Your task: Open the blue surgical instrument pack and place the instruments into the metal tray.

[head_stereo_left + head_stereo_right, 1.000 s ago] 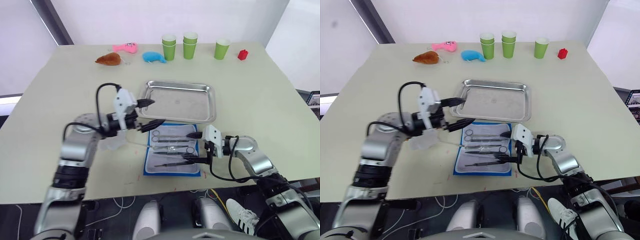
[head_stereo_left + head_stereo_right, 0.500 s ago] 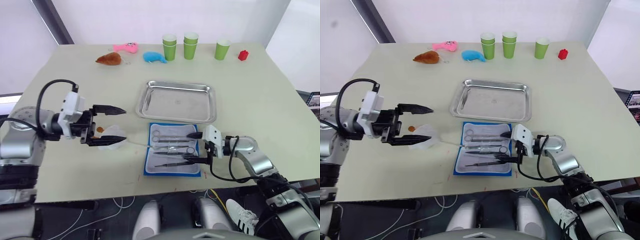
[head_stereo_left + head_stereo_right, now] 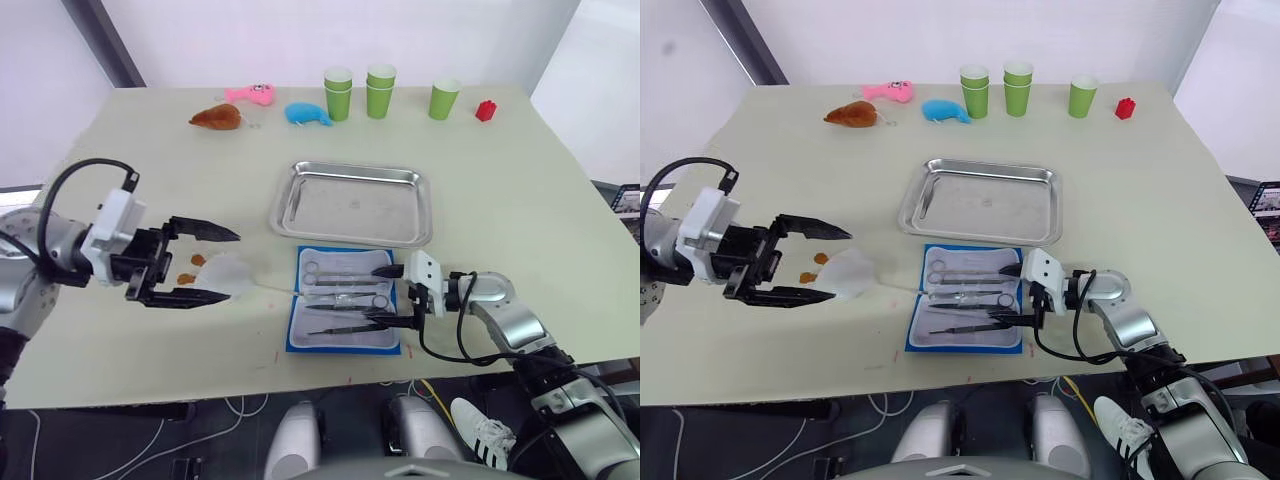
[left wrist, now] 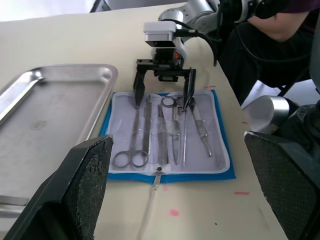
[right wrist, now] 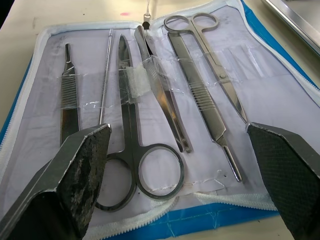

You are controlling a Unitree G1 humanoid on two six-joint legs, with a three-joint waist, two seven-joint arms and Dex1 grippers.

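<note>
Pale table (image 3: 520,190) carrying the open blue pack (image 3: 345,311), just in front of the empty metal tray (image 3: 353,203). Its instruments (image 5: 150,95) are thin, stiff, slippery steel, taped down; best gripped mid-shank. Right pincer (image 3: 391,296) spread over them; left pincer (image 3: 205,265) spread, well aside.

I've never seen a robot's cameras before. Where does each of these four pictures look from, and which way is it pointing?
Left eye and right eye views: on the head, looking forward and down over the table; both arms show, the left gripper open, the right gripper open over the blue surgical instrument pack.
Left wrist view: on the left arm, looking between its fingers across the pack toward the right gripper.
Right wrist view: on the right arm, close above the instruments, its fingers in front.
All share the open pack; the metal tray shows in all four.
</note>
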